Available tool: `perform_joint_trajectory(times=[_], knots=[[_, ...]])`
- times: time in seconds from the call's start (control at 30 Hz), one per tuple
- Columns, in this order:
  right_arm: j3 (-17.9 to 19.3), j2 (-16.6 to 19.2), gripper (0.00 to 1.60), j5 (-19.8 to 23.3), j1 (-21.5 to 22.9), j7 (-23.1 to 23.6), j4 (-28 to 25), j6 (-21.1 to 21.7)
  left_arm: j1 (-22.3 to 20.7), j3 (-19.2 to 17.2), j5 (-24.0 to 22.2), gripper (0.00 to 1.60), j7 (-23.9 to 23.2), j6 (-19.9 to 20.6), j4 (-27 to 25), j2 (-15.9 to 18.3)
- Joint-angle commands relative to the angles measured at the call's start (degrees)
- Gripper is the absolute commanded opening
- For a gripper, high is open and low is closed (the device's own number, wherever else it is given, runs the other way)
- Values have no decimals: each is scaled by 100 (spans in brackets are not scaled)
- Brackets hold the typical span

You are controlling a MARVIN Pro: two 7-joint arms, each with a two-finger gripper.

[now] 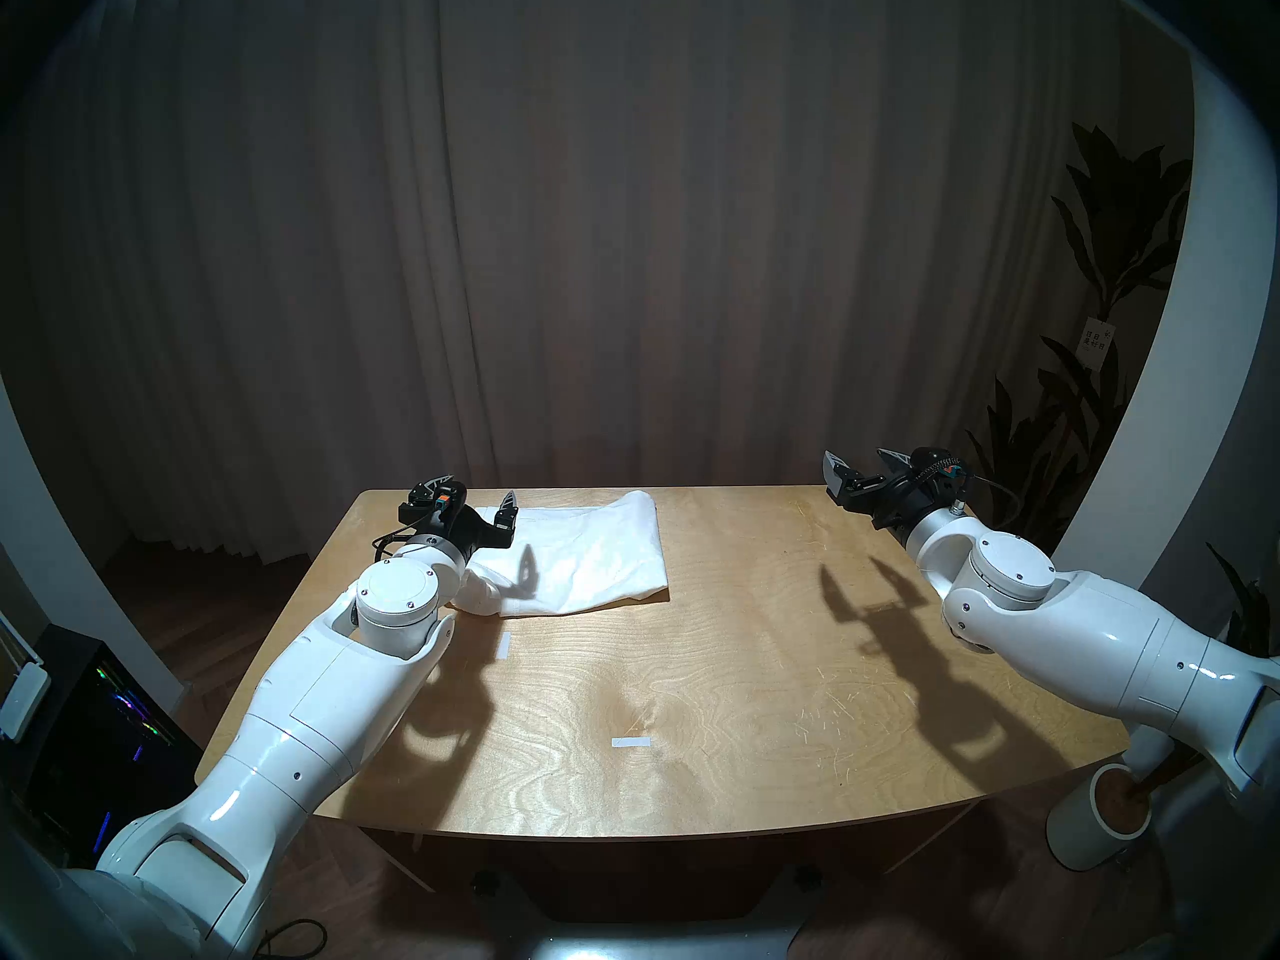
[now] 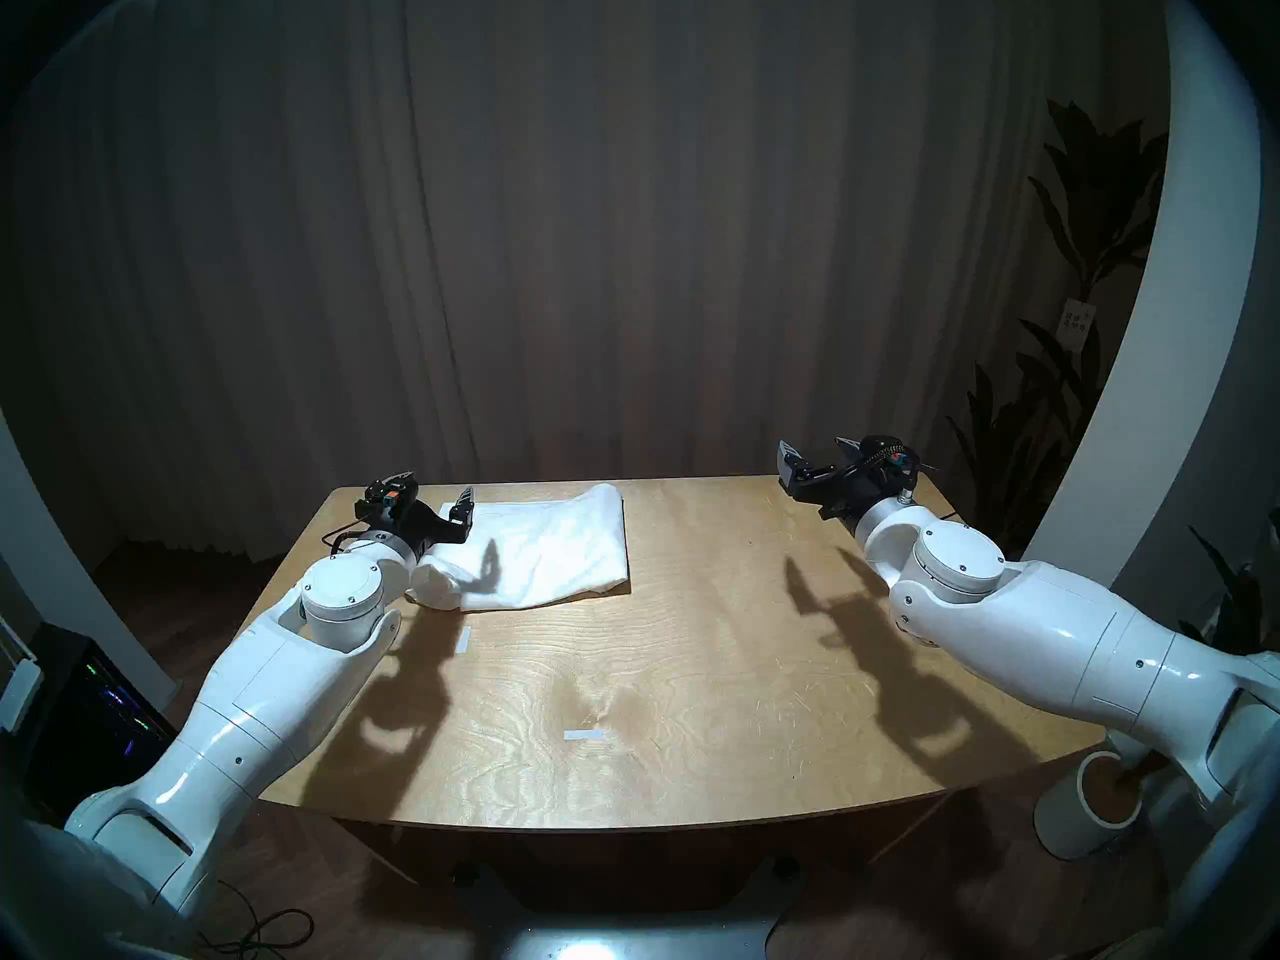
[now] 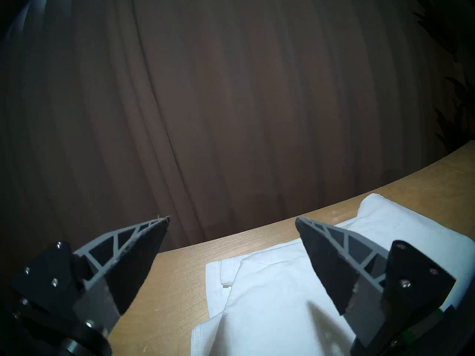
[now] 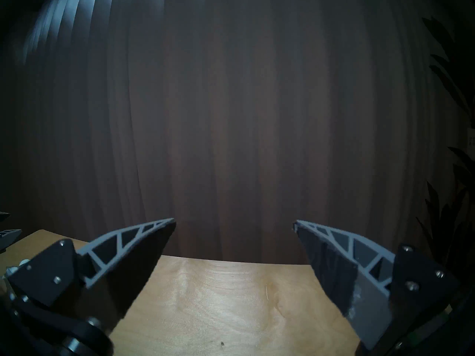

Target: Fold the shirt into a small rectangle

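The left claw (image 1: pixel 476 500) is being held wide apart, with nothing between its fingers, above the far left corner of the table (image 1: pixel 727 661). In the left wrist view, its left finger (image 3: pixel 133 260) is being shown over bare wood and the table's far edge, while its right finger (image 3: pixel 331 265) is being shown over white cloth, with no contact to be made out. The shirt (image 1: pixel 589 557) is being seen just beside and partly beneath that claw, lying folded into a rough rectangle at the far left of the table, with a rounded bulge of cloth at its near left corner and wrinkles across its top. A dark shadow of a finger is being cast on it.

The right claw (image 1: pixel 866 468) is likewise being held wide and empty, above the far right corner of the table, well apart from the shirt; only bare wood is being shown between its fingers (image 4: pixel 133 265) in the right wrist view.

Two small white tape strips (image 1: pixel 503 645) (image 1: pixel 632 742) are being seen on the wood nearer the robot. A dark curtain (image 1: pixel 589 210) is hanging behind the table, and a plant (image 1: pixel 1108 280) is standing at the far right.
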Motion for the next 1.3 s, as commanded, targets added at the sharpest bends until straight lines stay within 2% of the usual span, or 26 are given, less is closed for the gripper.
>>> perform_joint_trajectory(times=[0.0, 0.17, 0.23, 0.27, 0.37, 0.4, 0.53, 0.67, 0.7, 0.8, 1.0, 1.27], knots=[[204, 631, 160, 75, -218, -399, -654, -304, -208, -47, -21, 160, -86, -37, -13, 3], [376, 1020, 160, 158, -384, -872, -1168, -476, -218, -35, -22, 160, -194, -58, 35, 2], [458, 1048, 160, 160, -448, -1029, -1234, -538, -221, -38, -37, 160, -225, -71, 59, -13], [486, 1205, 160, 185, -506, -1180, -1429, -561, -225, -38, -41, 160, -256, -80, 74, -18], [614, 1327, 160, 196, -604, -1422, -1612, -607, -221, -26, -49, 160, -319, -118, 122, -36], [639, 1449, 160, 188, -647, -1582, -1730, -589, -223, -24, -52, 160, -344, -137, 146, -45], [716, 1631, 160, 67, -767, -1731, -1884, -438, -225, -24, -69, 160, -405, -256, 245, -103], [562, 1662, 160, 61, -594, -1379, -1782, -186, -182, -10, -55, 160, -387, -357, 307, -183], [532, 1551, 160, -93, -528, -1362, -1678, 19, -167, -8, -51, 160, -367, -355, 305, -195], [557, 1192, 160, -104, -388, -1080, -1348, 222, -139, -2, -37, 160, -361, -379, 310, -209], [628, 865, 160, -80, -158, -449, -1015, 457, -102, -24, -4, 160, -257, -358, 283, -253], [701, 665, 160, 258, -31, 233, -747, 570, -177, -63, 62, 160, -159, -243, 282, -213]])
